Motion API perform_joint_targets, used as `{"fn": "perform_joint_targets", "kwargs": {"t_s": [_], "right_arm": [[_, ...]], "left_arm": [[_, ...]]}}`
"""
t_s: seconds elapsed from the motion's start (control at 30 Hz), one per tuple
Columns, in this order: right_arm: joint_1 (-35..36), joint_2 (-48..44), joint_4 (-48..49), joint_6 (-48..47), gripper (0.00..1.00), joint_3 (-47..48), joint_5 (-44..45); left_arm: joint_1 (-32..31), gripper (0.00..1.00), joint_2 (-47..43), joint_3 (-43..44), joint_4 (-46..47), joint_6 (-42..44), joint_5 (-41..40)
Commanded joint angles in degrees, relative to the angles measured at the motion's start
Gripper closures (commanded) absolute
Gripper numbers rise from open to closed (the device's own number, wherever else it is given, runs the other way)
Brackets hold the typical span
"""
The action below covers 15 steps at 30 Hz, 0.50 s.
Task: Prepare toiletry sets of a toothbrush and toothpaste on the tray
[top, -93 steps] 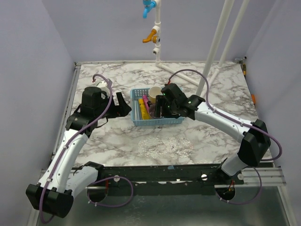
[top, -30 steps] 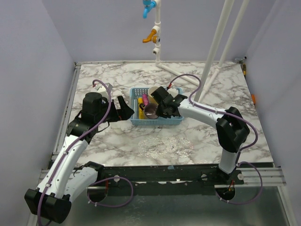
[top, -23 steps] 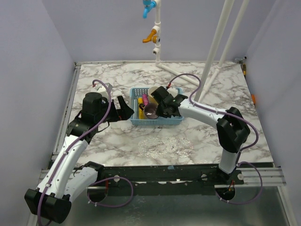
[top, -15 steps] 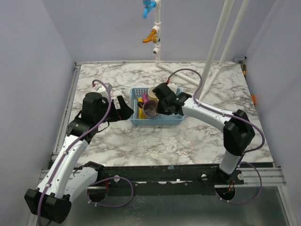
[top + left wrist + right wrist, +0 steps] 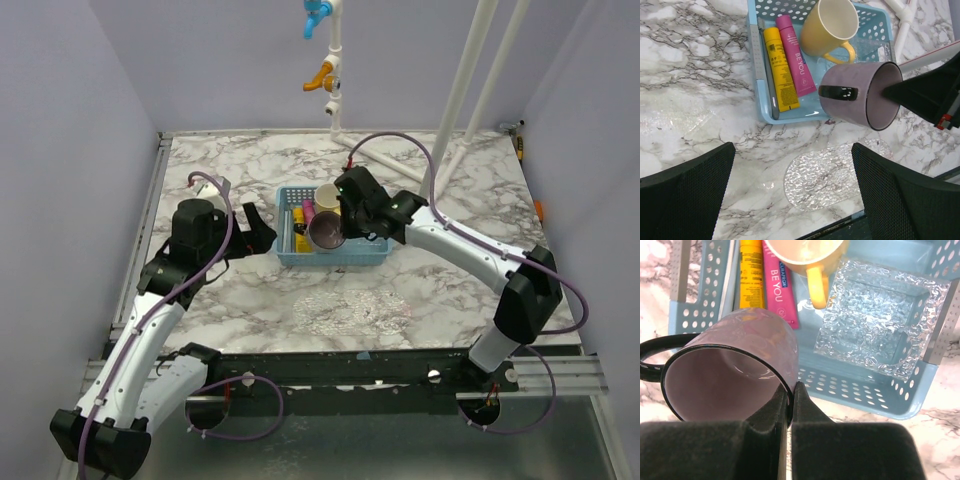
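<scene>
Right gripper (image 5: 791, 390) aloft over the blue basket (image 5: 756, 75), and risky: could slip off that thin rim pinch and drop the purple mug (image 5: 730, 355) onto the yellow mug (image 5: 832, 25) or the toothpaste tubes (image 5: 780, 70) lying flat below, beside a grey toothbrush (image 5: 771, 95). Clamped tight, fingers (image 5: 772, 415) together on the mug wall, nothing else. Left gripper (image 5: 795, 185) spread wide, holding nothing. Clear tray (image 5: 840, 170) inside the basket.

- My left arm (image 5: 150, 325): elbow bent, forearm reaching forward, wrist angled to the right.
- My left gripper (image 5: 262, 229): jaws spread wide, holding nothing.
- My right arm (image 5: 470, 255): stretched forward and to the left, wrist pitched down.
- My right gripper (image 5: 791, 390): jaws pinched tight on the rim of a purple mug (image 5: 735, 340), which is tipped sideways.
</scene>
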Motion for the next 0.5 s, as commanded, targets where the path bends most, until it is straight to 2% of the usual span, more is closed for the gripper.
{"fn": "perform_joint_targets", "kwargs": {"t_s": [0.0,0.27,0.47], "right_arm": [[0.8,-4.0,-0.9,-8.2,1.00,4.3,-5.7],[4.6,-2.8,-9.2,-17.5,1.00,9.2,-8.9],[8.3,-0.5,-13.7,-22.3,1.00,11.8,-13.1]], "left_arm": [[-0.2,0.01,-1.2,1.0,-1.0,1.3,-4.8],[-0.2,0.01,-2.9,1.0,-1.5,1.8,-8.6],[-0.1,0.01,-3.5,1.5,-2.8,1.7,-14.5]]}}
